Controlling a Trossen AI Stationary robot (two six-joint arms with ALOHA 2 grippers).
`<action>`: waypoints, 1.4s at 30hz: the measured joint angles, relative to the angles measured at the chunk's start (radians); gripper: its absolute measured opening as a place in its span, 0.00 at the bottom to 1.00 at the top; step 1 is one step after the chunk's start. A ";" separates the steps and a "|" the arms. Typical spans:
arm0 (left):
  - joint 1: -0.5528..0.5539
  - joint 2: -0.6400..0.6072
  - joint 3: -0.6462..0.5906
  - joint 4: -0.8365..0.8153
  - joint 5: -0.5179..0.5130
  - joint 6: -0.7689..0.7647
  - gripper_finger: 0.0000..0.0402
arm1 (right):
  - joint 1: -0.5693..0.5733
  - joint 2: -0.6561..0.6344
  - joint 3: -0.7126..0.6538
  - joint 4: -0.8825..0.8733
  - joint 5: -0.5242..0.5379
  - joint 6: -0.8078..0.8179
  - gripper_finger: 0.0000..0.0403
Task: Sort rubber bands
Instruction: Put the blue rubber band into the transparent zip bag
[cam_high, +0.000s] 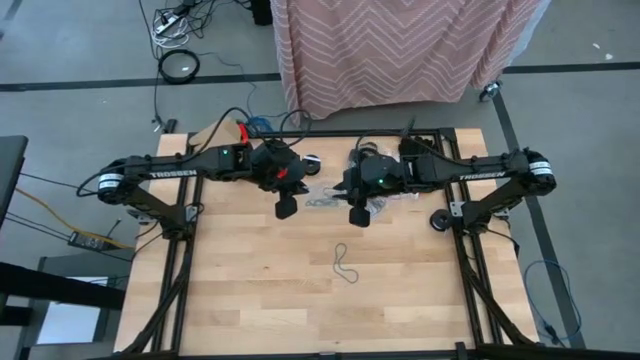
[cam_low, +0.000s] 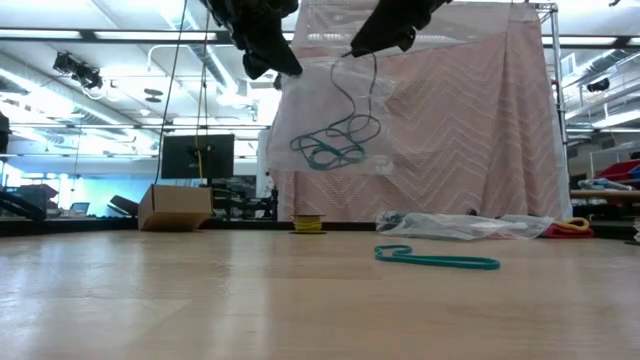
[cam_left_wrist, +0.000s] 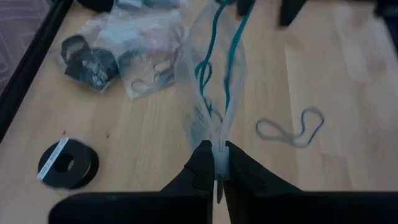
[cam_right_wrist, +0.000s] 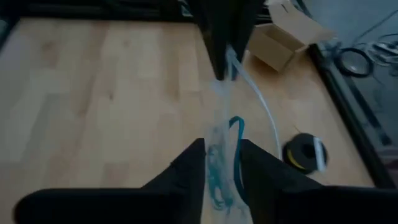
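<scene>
A clear plastic bag (cam_low: 330, 110) hangs above the table's middle with several teal rubber bands (cam_low: 335, 148) in its bottom. My left gripper (cam_left_wrist: 219, 173) is shut on the bag's upper edge. My right gripper (cam_right_wrist: 225, 165) stands open at the bag's mouth, on the side opposite the left one. One teal rubber band (cam_low: 372, 75) hangs from between its parted fingers down into the bag. Another rubber band (cam_high: 345, 265) lies flat on the wood nearer the front edge and shows teal in the low view (cam_low: 437, 261). My left gripper pinches the bag's upper edge (cam_left_wrist: 219, 155) between its two fingers, slanting down from the table's left. The bag hangs below the fingers, clear of the table. My right gripper: the hanging band's top (cam_right_wrist: 236, 127) stands between the parted fingers; whether it touches them I cannot tell.
More clear bags (cam_left_wrist: 134, 56) holding bands lie on the table toward its far edge. A black round disc (cam_left_wrist: 68, 165) lies beside them, and a cardboard box (cam_right_wrist: 280, 37) stands at the far left corner. The near half of the table (cam_high: 300, 310) is bare wood but for the one loose rubber band.
</scene>
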 joint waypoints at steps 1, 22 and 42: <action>0.000 0.000 0.000 -0.015 -0.003 0.009 0.05 | 0.000 0.001 0.000 0.002 -0.010 0.008 0.25; 0.036 -0.238 0.000 -0.016 -0.056 0.015 0.05 | 0.021 0.002 -0.048 -0.077 -0.052 0.033 0.37; 0.042 -0.551 0.001 0.264 -0.082 0.003 0.05 | 0.047 0.003 -0.401 0.255 -0.095 0.240 0.36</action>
